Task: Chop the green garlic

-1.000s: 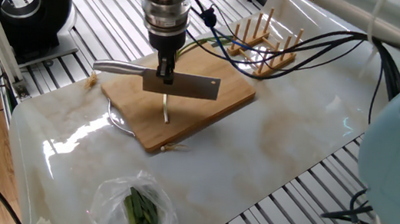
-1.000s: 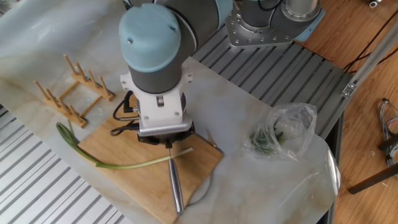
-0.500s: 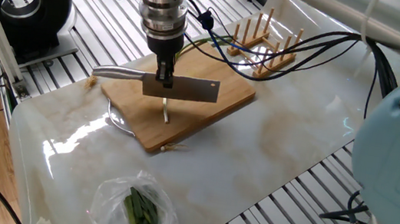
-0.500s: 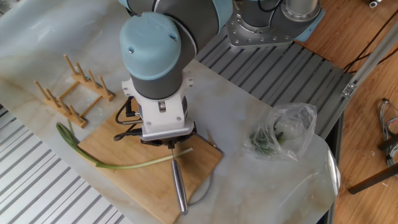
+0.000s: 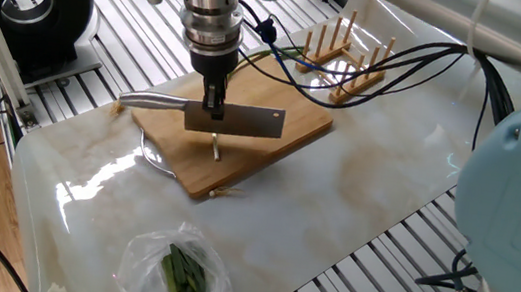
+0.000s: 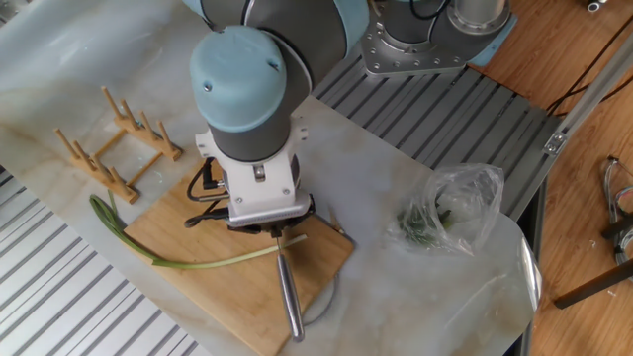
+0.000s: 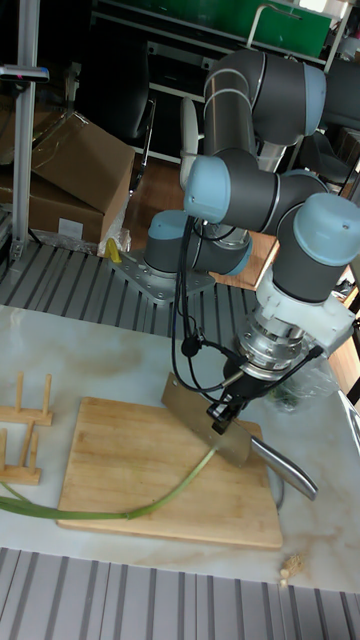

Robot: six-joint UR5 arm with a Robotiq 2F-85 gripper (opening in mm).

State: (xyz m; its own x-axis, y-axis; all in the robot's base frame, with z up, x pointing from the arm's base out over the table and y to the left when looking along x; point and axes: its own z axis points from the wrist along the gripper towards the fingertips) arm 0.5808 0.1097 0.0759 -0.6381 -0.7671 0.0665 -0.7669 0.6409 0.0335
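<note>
The gripper (image 5: 213, 110) points straight down over the wooden cutting board (image 5: 293, 130), its two fingers clamped on the upper part of the cleaver's blade, a little way in from the handle. The blade is held on edge, flat and vertical, with its steel handle (image 6: 289, 302) sticking out level to one side, past the near edge of the board in the other fixed view.

Directly beneath the gripper lies the pale end of the green garlic (image 6: 213, 263). The stalk is one long, uncut piece lying flat on the board. Its long axis runs crosswise to the blade: the cream-white end (image 7: 207, 458) sits under the cleaver's edge, and from there the stalk stretches away across the board, turning greener, until its leafy tips (image 6: 102, 210) curve off the far side of the board onto the marble table (image 5: 364, 200). In the tall fixed view the blade's lower edge hangs just above the white end; whether it touches cannot be told.

Beyond the board from the gripper stands a wooden peg rack (image 5: 346, 51). On the handle side, well apart, a clear plastic bag (image 6: 450, 210) holds dark green leaves.
</note>
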